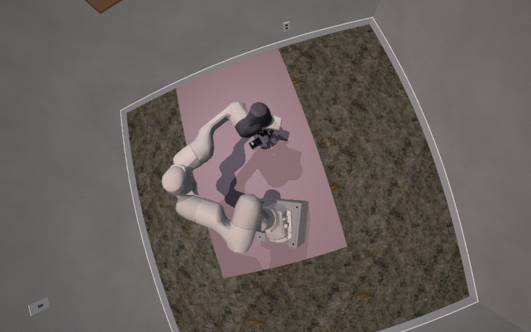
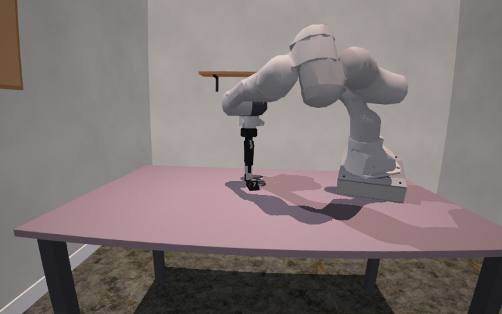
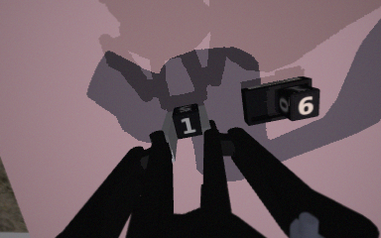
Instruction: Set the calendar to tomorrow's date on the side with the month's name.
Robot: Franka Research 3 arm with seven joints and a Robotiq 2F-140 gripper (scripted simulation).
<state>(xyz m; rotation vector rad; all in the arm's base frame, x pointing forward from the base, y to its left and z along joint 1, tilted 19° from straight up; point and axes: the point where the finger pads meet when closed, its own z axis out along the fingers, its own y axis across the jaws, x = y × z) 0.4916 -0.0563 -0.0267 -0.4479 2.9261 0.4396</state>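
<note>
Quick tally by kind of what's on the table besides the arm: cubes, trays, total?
Number cubes: 2, one showing 1 gripped in the pincer outside the tray, one showing 6 in the tray
Trays: 1, black
Total: 3

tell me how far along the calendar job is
Done: one cube, showing 1, is out of the tray. In hand: the pincer grips it. Left: the other cube, showing 6, sits alone in the tray; the held cube must return beside it, tomorrow's date showing, then release.
</note>
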